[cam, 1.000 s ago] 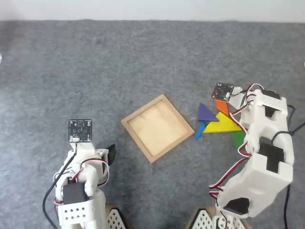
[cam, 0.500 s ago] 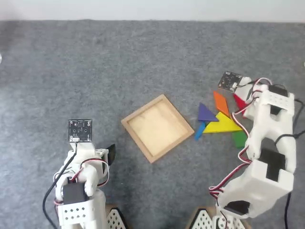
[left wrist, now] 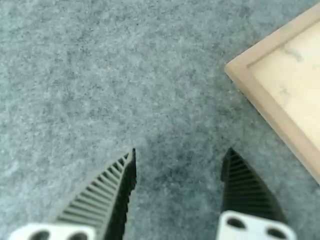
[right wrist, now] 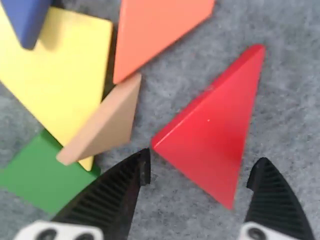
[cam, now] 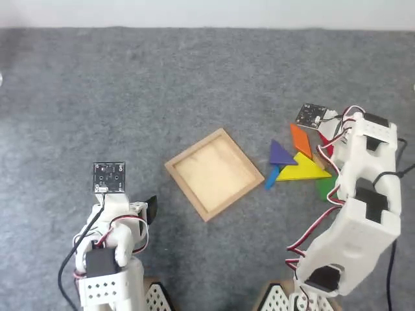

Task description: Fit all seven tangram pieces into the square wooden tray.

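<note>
Zero pieces [cam: 301, 170] sit in the tray [cam: 214, 172]; all lie right of it. Right gripper [right wrist: 202, 162] gapes over the red triangle [right wrist: 210, 130]; left gripper [left wrist: 181, 154] gapes too.

Wooden tray [cam: 214, 173] (tilted); tangram pieces [cam: 300, 162] beside.

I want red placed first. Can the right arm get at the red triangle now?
Probably yes: the right gripper hangs open just above the red triangle, which lies flat with nothing on top; the tan triangle beside it leaves it uncovered.
</note>
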